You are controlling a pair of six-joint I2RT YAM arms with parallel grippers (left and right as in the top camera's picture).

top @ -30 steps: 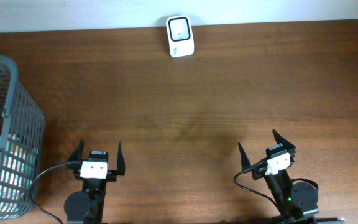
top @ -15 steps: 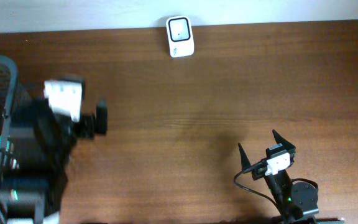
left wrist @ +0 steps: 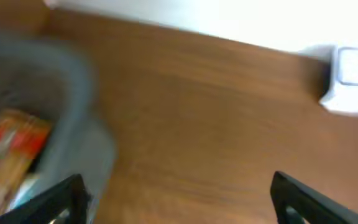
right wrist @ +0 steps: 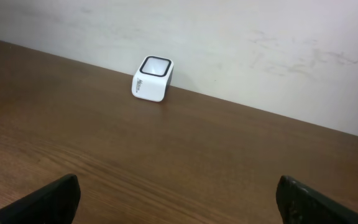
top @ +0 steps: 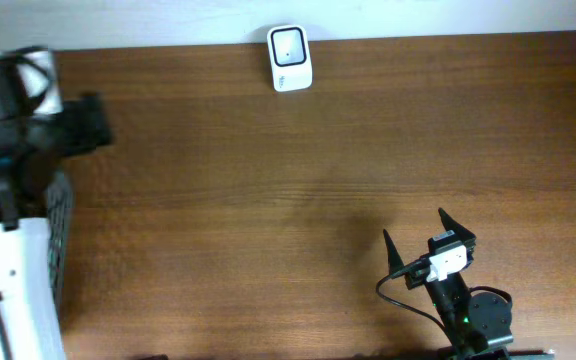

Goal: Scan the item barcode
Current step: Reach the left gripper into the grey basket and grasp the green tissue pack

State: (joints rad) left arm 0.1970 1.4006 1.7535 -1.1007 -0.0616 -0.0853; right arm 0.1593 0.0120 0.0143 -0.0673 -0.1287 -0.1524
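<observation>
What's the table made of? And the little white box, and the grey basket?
Table: looks like wood or wood-look board, brown with grain lines and a dull sheen.
White box: probably smooth plastic, with rounded corners and a dark-rimmed shiny window on top.
Basket: likely grey plastic, judging by its thick matt rim. It is blurred, so coated wire is possible.

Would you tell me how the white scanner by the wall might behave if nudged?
The white scanner looks squat with a flat base, so it would probably slide on the smooth table rather than tip. Its boxy shape should not roll.
</observation>
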